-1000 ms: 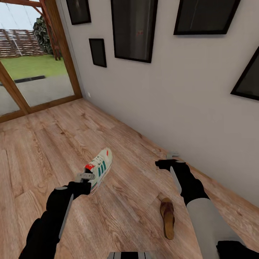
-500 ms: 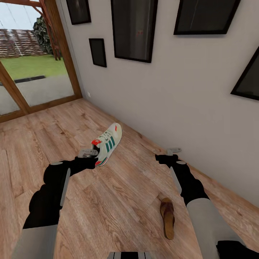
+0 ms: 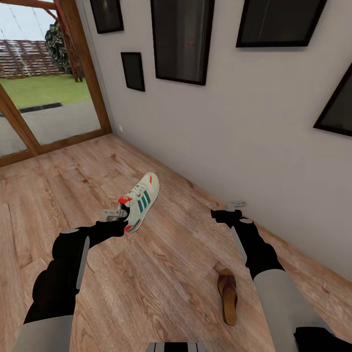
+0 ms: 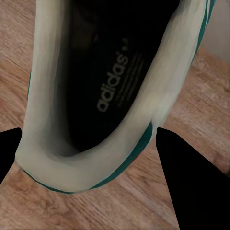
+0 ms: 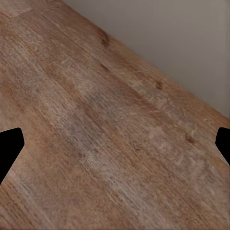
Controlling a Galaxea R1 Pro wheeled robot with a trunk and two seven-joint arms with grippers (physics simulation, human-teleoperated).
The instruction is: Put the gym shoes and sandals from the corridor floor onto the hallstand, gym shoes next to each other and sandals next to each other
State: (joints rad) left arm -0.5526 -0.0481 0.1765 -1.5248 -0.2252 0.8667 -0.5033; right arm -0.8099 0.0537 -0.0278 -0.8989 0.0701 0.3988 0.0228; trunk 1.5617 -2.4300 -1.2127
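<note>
Gym shoe held up at the left; sandal on the floor at the right.

The left gripper (image 3: 119,215) is seen clamped on the heel end of one gym shoe (image 3: 140,200), which is carried clear of the corridor floor (image 3: 58,195), toe pointed towards the grey wall (image 3: 234,127). In the left wrist view the shoe's heel rim is caught between the dark fingers (image 4: 191,182). The right gripper (image 3: 235,205) is held near the wall's foot, fingertips wide apart with nothing between them. One brown sandal (image 3: 228,296) lies flat on the floor just beside the right forearm.
</note>
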